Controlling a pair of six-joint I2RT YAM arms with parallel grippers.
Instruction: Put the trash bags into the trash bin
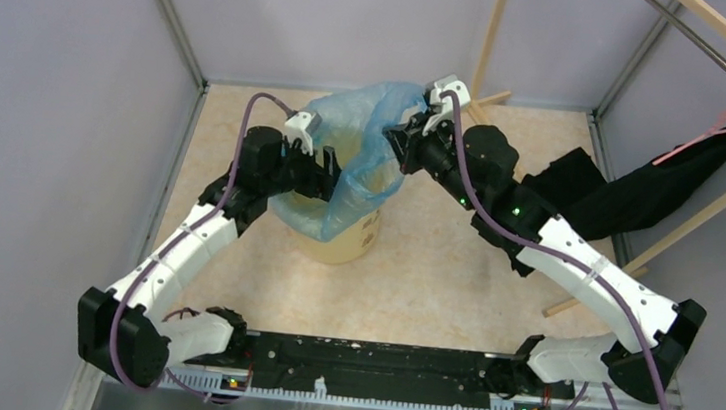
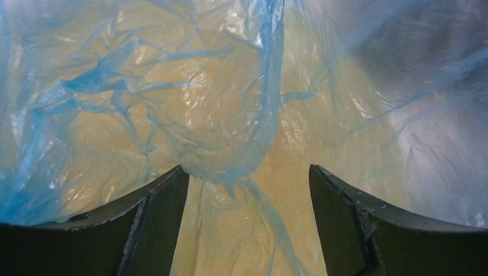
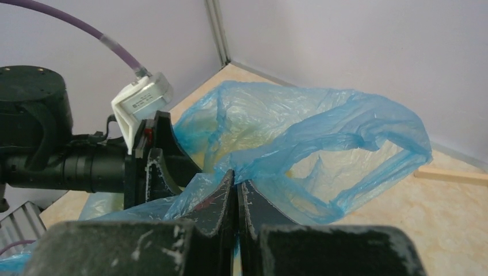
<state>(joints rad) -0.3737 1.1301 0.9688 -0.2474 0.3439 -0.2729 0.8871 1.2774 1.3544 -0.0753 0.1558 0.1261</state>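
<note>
The trash bag (image 1: 350, 189) is only half in. It drapes over the trash bin (image 1: 353, 249) rim between your end effectors, with film hanging outside below the left end effector (image 2: 247, 172), which is released. Your right end effector (image 3: 237, 192) is clenched on film. The bag's long axis slopes from that pinch down across the rim, and its mouth probably faces up.
</note>
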